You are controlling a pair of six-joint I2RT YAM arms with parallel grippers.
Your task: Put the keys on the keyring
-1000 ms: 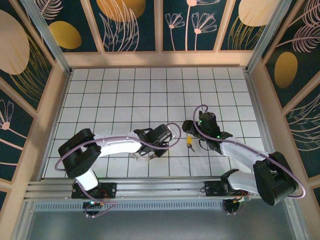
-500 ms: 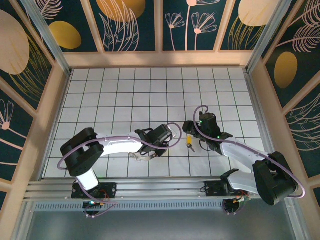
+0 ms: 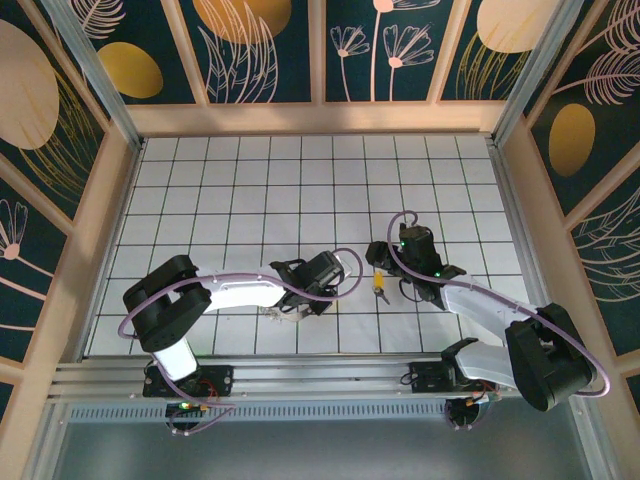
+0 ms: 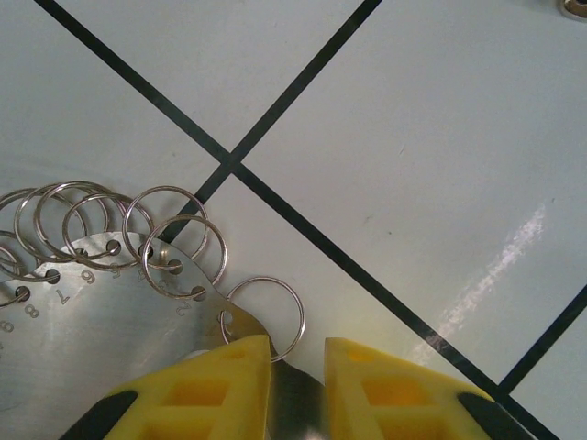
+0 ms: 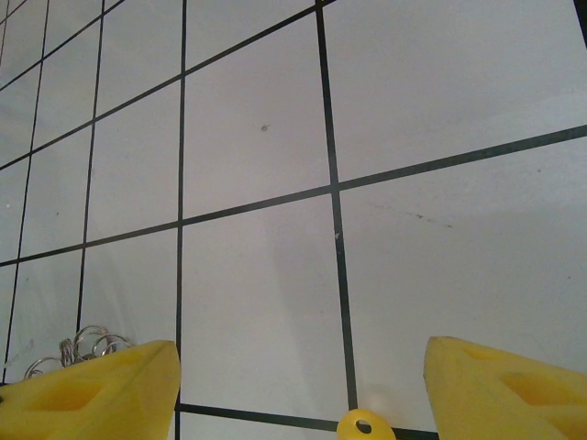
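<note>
While the key [image 3: 380, 288] lies loose on the worktop [image 3: 250, 190], step: pick-up by the right arm is judged to be in hand.
Key position: flat on a white tile just beside the right fingers [image 5: 500, 390], and well apart from the keyring [image 4: 92, 316]. Its yellow head is seen low in the right wrist view, right of centre in the gap.
Right fingers: spread wide; nothing is held and the key is not touched by either one.
Left fingers [image 4: 197, 394]: nearly together, still closing on the edge of the keyring's numbered metal plate.
Keyring: a plate carrying a row of split rings, lying on the worktop left of the key. The end ring [image 4: 265, 278] is exposed just beyond the left fingertips.
Approach: descent is best kept straight once the head is centred between the fingers.
Grip: the hole in the head is to be left uncovered, since the ring is expected to be threaded through it.
Closing: to be done slowly. A thin key is likely to be skidded or tipped if one side lands first.
Left hold: the clamp is to be made firm and the end ring kept clear, so a steady target is offered.
Progress: judged early, as nothing is threaded yet.
</note>
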